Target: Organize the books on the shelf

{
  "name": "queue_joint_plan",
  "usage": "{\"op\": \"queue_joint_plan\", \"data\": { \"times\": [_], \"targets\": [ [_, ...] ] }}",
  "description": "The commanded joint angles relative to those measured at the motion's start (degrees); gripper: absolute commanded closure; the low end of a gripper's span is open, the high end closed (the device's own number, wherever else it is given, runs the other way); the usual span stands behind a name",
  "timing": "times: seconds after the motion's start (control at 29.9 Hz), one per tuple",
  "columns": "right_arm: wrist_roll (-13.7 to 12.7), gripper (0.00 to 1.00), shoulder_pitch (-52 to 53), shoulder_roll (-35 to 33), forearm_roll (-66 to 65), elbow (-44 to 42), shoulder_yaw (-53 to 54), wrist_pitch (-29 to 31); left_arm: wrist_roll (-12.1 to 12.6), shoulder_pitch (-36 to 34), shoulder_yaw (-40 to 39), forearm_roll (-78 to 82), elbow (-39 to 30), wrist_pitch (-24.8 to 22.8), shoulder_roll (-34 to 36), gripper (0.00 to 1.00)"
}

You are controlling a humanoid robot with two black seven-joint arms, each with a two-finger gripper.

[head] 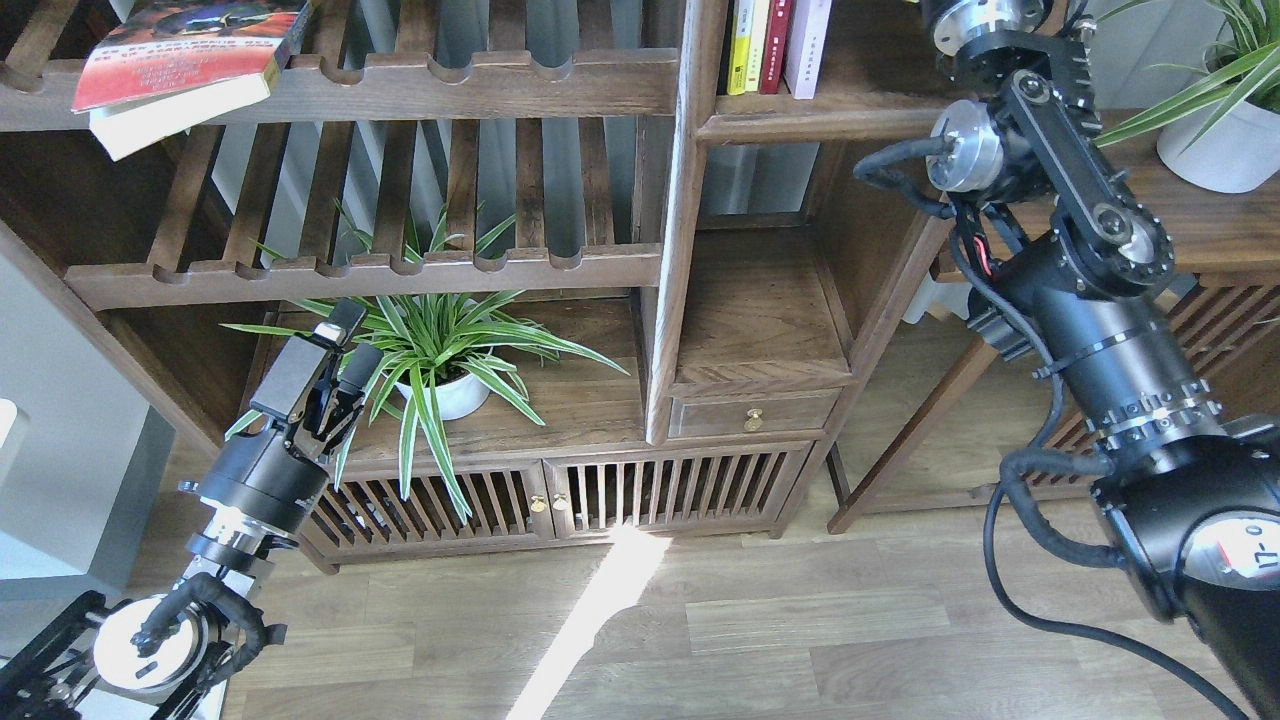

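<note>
1. At the upper left of the head view, a thick book with a red-orange dark cover [180, 45] lies flat and askew on the top slatted rack [400, 85], on top of a pale book [175, 115] whose corner overhangs the rack's front rail.
2. The shelf [820, 118], a flat dark board flooring a narrow cubby at top centre, carries upright books [778, 45] in yellow, red and white against its left wall; the space to their right is bare.
3. The left gripper [340, 345] hangs low before the spider plant [450, 350], its fingers a little apart and holding nothing, well apart from the loose books.
4. The right arm [1090, 300] rises past the cubby's right side; its gripper is out of view above the top edge, so the state of its fingers cannot be told.
5. Judgement: neither loose book has yet reached the cubby, so the task is unfinished.
6. Risk: the askew pair may slide off the rack if nudged from below, since the lower corner already overhangs.
7. Risk: the right arm's elbow [965, 150] is close to the shelf's front edge; a careless swing could strike the wood or topple the standing books.
8. Risk: a rising left arm could snag the plant's leaves and tip its white pot [455, 395].
</note>
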Motion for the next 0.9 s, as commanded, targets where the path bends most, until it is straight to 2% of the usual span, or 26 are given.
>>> {"op": "queue_joint_plan", "data": {
  "times": [0.0, 0.23, 0.47, 0.64, 0.87],
  "targets": [
    [1.39, 1.00, -0.51, 0.05, 0.01, -0.55, -0.73, 0.01, 0.00, 0.00, 0.01, 0.00, -0.04, 0.00, -0.01, 0.06],
    [2.10, 1.00, -1.04, -0.21, 0.01, -2.31, -1.79, 0.09, 0.00, 0.00, 0.01, 0.00, -0.04, 0.00, -0.01, 0.06],
    [8.77, 1.00, -0.95, 0.40, 0.89, -7.05, -2.32, 1.76, 0.00, 0.08, 0.10, 0.18, -0.04, 0.00, -0.18, 0.06],
    [11.15, 1.00, -0.60, 2.25, 1.41, -9.60, -1.79, 1.94, 0.00, 0.08, 0.19, 0.53, -0.04, 0.00, -0.53, 0.06],
    [11.50, 0.99, -0.51, 2.69, 2.91, -11.53, -2.14, 1.94, 0.00, 0.08, 0.19, 0.44, -0.04, 0.00, -0.62, 0.06]
  ]
}}
